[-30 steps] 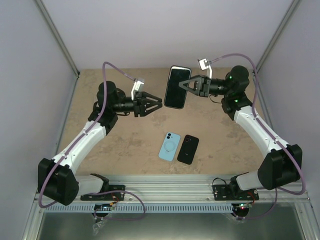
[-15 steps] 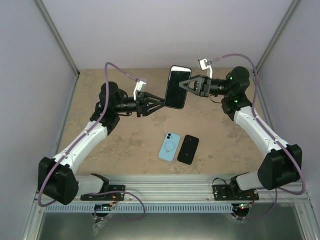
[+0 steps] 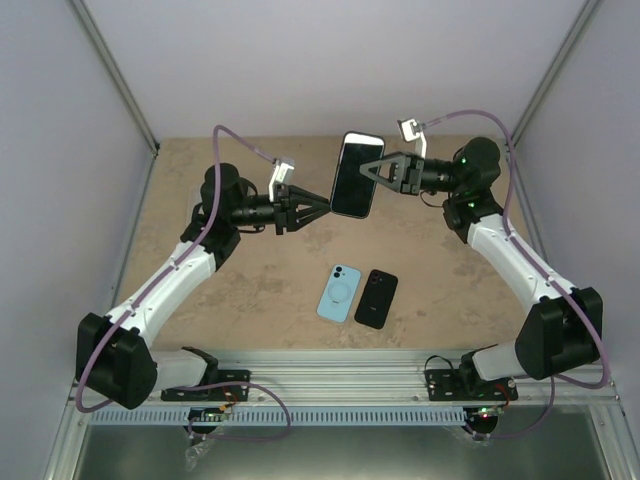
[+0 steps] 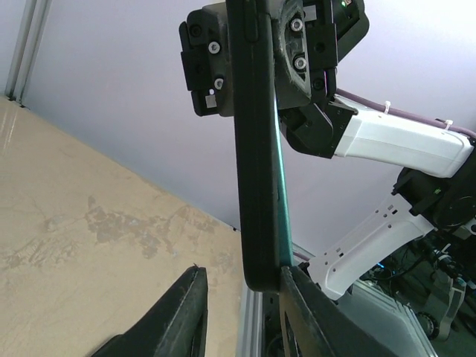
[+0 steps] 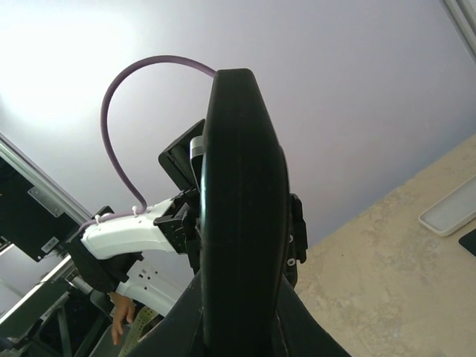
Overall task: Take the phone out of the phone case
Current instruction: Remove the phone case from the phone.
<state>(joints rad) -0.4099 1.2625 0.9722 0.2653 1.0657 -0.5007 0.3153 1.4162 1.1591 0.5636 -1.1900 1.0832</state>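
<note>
The phone in its black case [image 3: 355, 175] is held up in the air, upright, above the far middle of the table. My right gripper [image 3: 370, 171] is shut on it from the right; in the right wrist view the case [image 5: 242, 171] stands edge-on between my fingers [image 5: 186, 316]. My left gripper [image 3: 322, 207] is open at the phone's lower left. In the left wrist view the cased phone [image 4: 256, 149] shows a teal edge. Its lower end sits between my open left gripper [image 4: 242, 290] jaws, against the right finger [image 4: 309, 312].
A light blue phone or case [image 3: 340, 293] and a black one [image 3: 377, 298] lie side by side on the tan table [image 3: 250, 290], near the front middle. A metal rail [image 3: 330, 365] runs along the near edge. Grey walls close in the sides and back.
My left gripper has moved right toward the held phone and now has its open jaws around the phone's lower end. The right gripper and phone have barely moved.
</note>
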